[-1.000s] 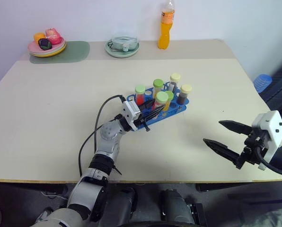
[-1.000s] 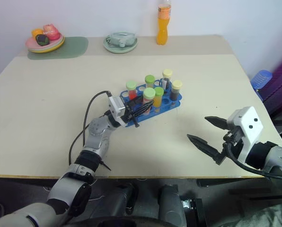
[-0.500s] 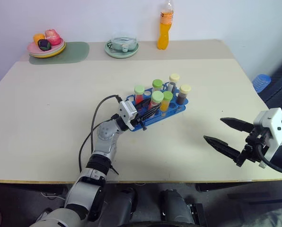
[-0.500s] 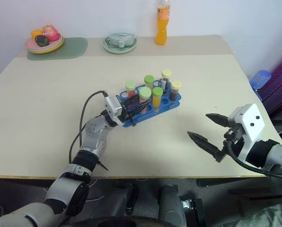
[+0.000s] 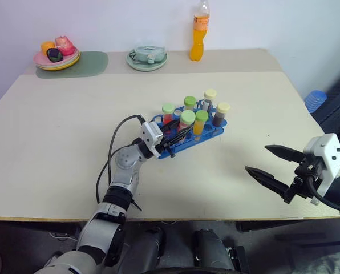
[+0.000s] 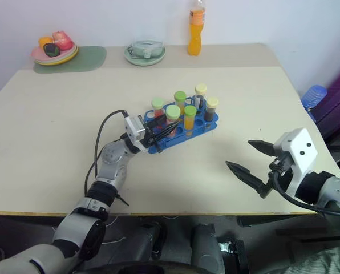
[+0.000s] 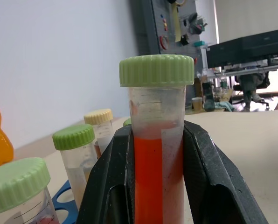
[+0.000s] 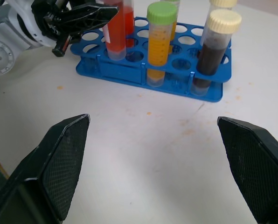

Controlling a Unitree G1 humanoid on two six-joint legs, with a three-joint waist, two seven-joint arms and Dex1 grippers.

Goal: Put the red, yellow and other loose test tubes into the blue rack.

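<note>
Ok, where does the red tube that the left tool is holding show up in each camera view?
Left eye: red tube, mid-table, over the blue rack.
Right eye: red tube, same spot.
Left wrist: centre, between the black fingers.
Right wrist: top, left of the orange tube.
Shared landmark: the rack.

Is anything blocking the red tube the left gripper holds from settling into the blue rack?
Nothing visible does. The left gripper is shut on the red tube, which is still held above the blue rack.
</note>
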